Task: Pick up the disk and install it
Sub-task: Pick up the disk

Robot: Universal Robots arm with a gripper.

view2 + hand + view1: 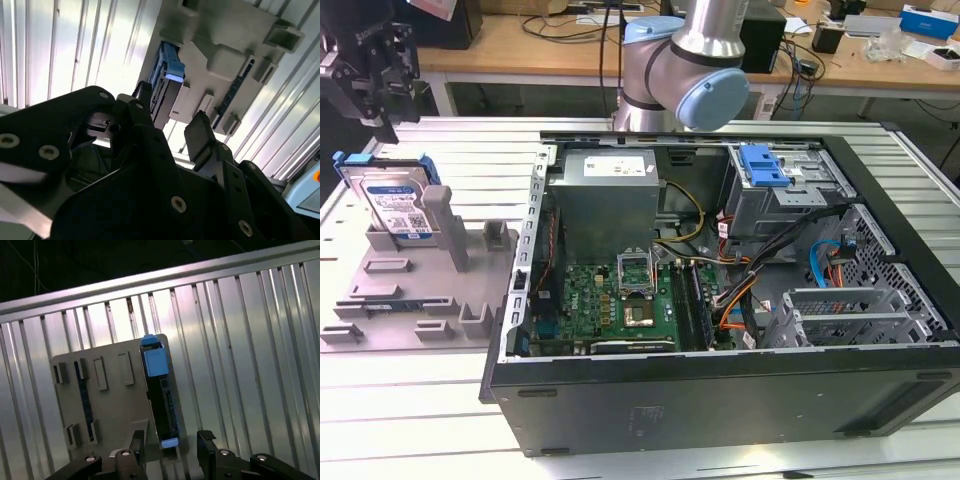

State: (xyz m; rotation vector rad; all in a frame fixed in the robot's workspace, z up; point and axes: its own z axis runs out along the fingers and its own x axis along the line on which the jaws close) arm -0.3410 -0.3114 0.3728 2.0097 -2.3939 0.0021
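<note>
Your disk [392, 205] stands on edge in the grey holder [380, 300] at the exterior view's left, well apart from the open computer case [720, 400]. Blue rails frame its edges. Its white-and-blue label faces the exterior camera, but the print is too small to read. The same goes for the white sticker on the grey power supply [605, 205] inside the case. The gripper [380, 115] hangs above the disk without touching it. In the first wrist view its fingers [137, 442] are spread wide, and the disk's edge [162, 400] lines up with the gap between them.
</note>
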